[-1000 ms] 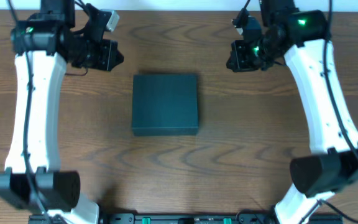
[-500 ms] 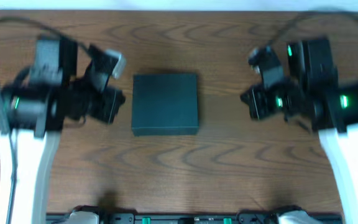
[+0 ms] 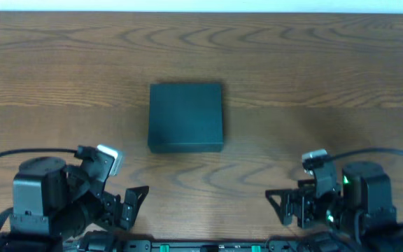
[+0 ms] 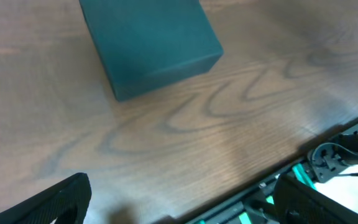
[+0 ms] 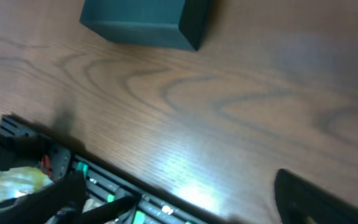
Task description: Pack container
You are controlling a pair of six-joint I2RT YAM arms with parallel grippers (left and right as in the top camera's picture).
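The container (image 3: 186, 117) is a dark teal box with its lid down, lying flat at the middle of the wooden table. It also shows at the top of the left wrist view as the container (image 4: 148, 43) and of the right wrist view as the container (image 5: 145, 18). My left gripper (image 3: 133, 206) sits low at the near left edge, well short of the box. Its jaws are open, with only bare wood between them (image 4: 185, 205). My right gripper (image 3: 278, 206) mirrors it at the near right edge, open and empty (image 5: 191, 199).
A black rail with green parts (image 4: 278, 186) runs along the table's front edge and also crosses the right wrist view (image 5: 110, 186). A colourful packet (image 5: 5, 180) lies past that edge at the lower left. Bare wood surrounds the box.
Both arms have pulled back from beside the box at the far half of the table to the near edge. Both grippers have gone from shut to open. The box has not moved.
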